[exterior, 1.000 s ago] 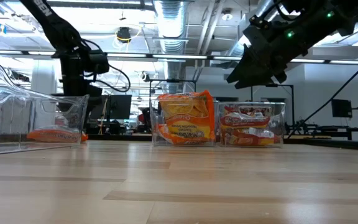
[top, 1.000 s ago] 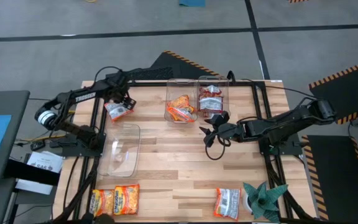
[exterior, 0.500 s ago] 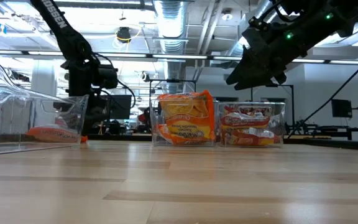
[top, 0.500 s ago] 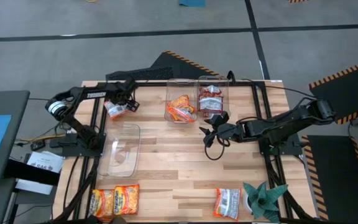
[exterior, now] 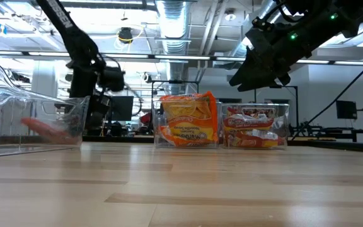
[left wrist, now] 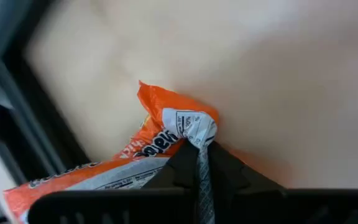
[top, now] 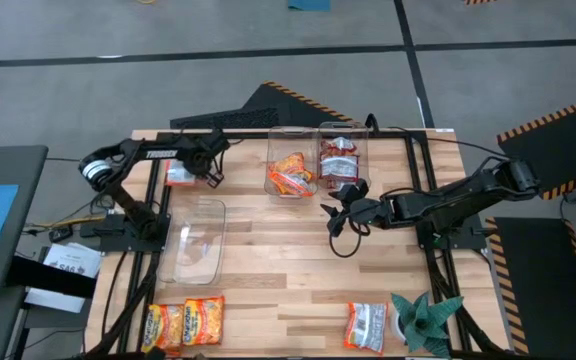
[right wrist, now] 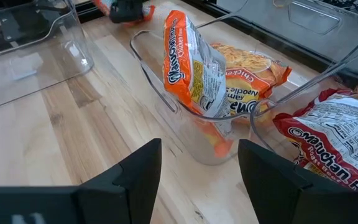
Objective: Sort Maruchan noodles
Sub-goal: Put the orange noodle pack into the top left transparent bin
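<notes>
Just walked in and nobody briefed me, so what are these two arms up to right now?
They are sorting ramen packets into clear bins. The left gripper is shut on an orange packet at the far left of the table. The right gripper hangs open over the middle, facing the orange-packet bin and the red-print bin. Near the front edge two orange packets and a white packet lie unsorted. An empty bin sits at left.

Bright, even light falls from ceiling tubes (exterior: 169, 12) in the low view; the bench (top: 298, 260) shows only soft shadows; the empty bin (right wrist: 30, 56) carries pale glare; the left wrist view is blurred behind its sharp-edged packet; the near bench boards in the low view lie out of focus.
</notes>
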### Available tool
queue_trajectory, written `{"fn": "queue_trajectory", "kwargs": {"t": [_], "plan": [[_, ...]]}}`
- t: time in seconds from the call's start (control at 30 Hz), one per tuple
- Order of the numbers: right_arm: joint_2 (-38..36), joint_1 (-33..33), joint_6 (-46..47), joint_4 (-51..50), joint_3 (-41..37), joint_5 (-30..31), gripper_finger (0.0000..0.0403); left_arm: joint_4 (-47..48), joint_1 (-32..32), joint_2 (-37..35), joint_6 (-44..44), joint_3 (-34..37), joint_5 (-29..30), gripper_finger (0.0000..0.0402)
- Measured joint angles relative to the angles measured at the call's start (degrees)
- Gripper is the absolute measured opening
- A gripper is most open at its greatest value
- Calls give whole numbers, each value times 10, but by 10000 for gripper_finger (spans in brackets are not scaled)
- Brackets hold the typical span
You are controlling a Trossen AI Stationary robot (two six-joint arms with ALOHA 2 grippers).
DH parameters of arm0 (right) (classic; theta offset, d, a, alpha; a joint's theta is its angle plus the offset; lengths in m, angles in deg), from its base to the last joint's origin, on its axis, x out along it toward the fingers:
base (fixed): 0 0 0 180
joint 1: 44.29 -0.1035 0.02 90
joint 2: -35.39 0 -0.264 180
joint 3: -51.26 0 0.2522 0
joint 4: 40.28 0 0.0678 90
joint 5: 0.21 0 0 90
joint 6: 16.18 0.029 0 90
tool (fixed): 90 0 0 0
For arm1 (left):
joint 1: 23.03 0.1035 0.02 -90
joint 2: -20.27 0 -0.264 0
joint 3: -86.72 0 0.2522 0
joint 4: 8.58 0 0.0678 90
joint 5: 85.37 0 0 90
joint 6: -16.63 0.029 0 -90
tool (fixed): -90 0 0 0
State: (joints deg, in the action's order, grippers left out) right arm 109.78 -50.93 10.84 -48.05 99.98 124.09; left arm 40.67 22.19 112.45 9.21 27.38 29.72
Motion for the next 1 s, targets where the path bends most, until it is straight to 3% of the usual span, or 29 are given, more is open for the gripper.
{"fn": "queue_trajectory", "kwargs": {"t": [0.13, 0.33, 0.53, 0.7, 1.0], "plan": [[0, 0, 0, 0, 0, 0, 234, -4, -15, -49, 3, -14, -40, 1], [0, 0, 0, 0, 0, 0, 234, -11, -36, -129, 3, -35, -44, 0], [0, 0, 0, 0, 0, 0, 234, -85, -56, -188, 3, -40, -88, 0], [0, 0, 0, 2, 0, 0, 234, -185, -92, -199, 2, -42, -132, 0], [0, 0, 0, 6, 0, 1, 234, -330, -154, -189, 40, -42, -138, 0]]}}
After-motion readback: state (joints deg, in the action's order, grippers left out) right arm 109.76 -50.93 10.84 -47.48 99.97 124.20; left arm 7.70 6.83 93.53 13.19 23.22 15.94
